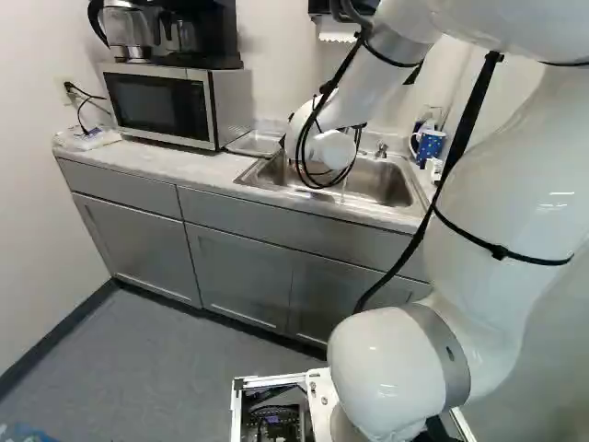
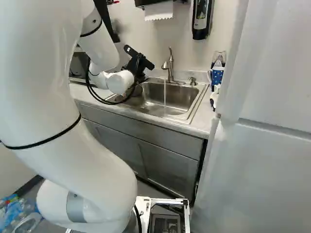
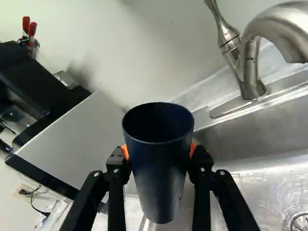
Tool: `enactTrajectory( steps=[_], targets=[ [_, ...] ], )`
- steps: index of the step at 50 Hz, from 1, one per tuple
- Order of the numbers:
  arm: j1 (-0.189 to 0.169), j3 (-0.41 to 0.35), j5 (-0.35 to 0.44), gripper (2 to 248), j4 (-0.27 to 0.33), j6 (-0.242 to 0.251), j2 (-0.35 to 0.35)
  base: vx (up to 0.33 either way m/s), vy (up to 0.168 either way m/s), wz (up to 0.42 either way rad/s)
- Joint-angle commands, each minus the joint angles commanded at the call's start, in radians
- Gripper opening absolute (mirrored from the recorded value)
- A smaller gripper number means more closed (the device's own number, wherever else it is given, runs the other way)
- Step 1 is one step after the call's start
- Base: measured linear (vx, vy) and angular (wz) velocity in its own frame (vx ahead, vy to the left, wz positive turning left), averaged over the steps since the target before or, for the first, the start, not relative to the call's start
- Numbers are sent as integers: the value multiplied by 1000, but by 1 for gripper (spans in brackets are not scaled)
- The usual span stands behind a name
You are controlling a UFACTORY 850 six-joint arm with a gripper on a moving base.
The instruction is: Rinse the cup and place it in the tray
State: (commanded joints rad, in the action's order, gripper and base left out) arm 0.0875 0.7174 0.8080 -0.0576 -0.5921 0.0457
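Note:
In the right base view the black gripper [image 2: 138, 64] is over the left side of the sink [image 2: 170, 97]. Seen from the wrist, the gripper [image 3: 159, 156] has its orange pads pressed on both sides of a dark blue cup [image 3: 161, 168], whose open rim shows. Its base hangs near the sink's edge, apart from the faucet [image 3: 250, 57]. A thin stream of water [image 2: 164, 94] runs from the faucet in the right base view. A flat metal tray [image 1: 255, 143] lies between microwave and sink in the left base view, partly behind the arm.
The microwave [image 1: 175, 103] stands left of the sink with a coffee maker [image 1: 189, 32] on top. A blue patterned mug [image 2: 216, 75] stands right of the sink. A soap dispenser [image 2: 201, 19] hangs on the wall; a tall white cabinet or fridge [image 2: 262, 160] borders the counter's right end.

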Motion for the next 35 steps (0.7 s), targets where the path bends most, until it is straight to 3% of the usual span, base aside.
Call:
enactTrajectory(
  steps=[35],
  targets=[
    [0, 0, 0, 125, 0, 368, 0, 0, 0, 0]
  ],
)
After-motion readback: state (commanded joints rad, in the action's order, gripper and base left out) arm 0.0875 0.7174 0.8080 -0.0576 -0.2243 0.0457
